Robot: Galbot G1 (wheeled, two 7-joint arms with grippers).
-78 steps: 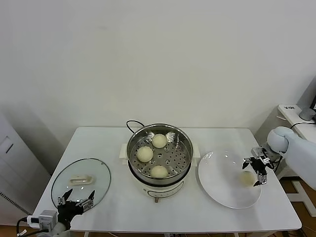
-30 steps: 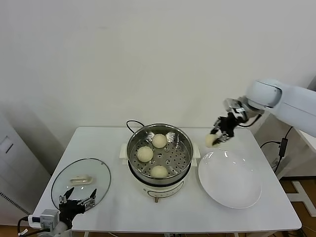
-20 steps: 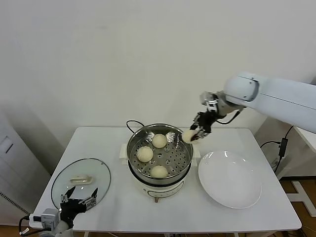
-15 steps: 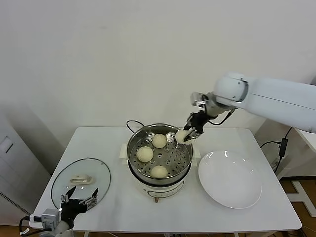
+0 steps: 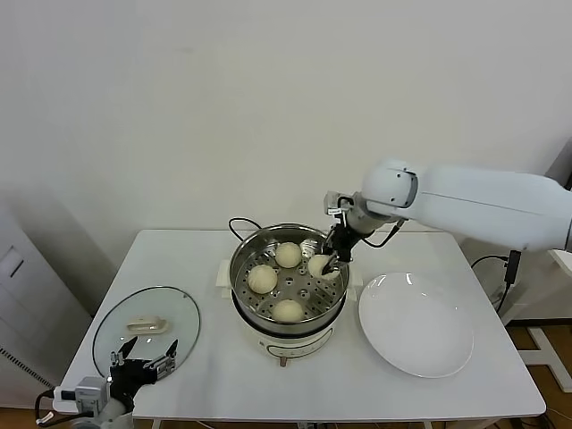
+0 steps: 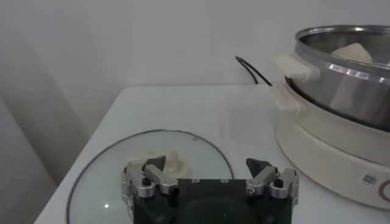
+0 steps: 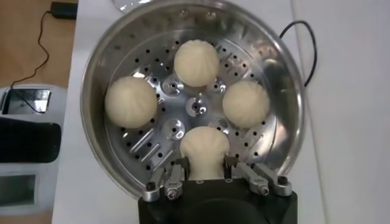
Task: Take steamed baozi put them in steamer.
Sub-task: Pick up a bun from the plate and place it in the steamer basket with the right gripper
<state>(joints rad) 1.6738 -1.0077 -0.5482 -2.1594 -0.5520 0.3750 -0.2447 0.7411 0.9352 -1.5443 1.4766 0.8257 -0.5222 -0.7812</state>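
White wall stood behind a white desk point(image 5: 214, 357) that carried the steamer point(image 5: 288, 279), a flat plate point(image 5: 416, 323) and a glass lid point(image 5: 147, 328). The right gripper point(image 5: 329, 259) hung inside the steamer's mouth, its jaws closed on the fourth baozi point(image 7: 205, 148). Three other baozi point(image 7: 197, 63) lay ahead of the jaws on the perforated floor, one straight beyond them and one to either flank. The held bun sat in the only open quarter, near the steel wall on the jaws' own side.

Risk lay mostly in the release. If the jaws opened while the bun hung above the floor, I judged it might roll against a neighbour. A soft bun could also stick to a finger and lift out as the arm withdrew. Descending off line might knock the fingers on the rim, which stood close behind them in the right wrist view.

Room for sideways travel inside the pot looked slight; straight up seemed the free way out. The plate beside the steamer lay bare.

The left gripper point(image 6: 210, 182) waited well apart at the desk's near edge, jaws wide and holding nothing, over the glass lid.
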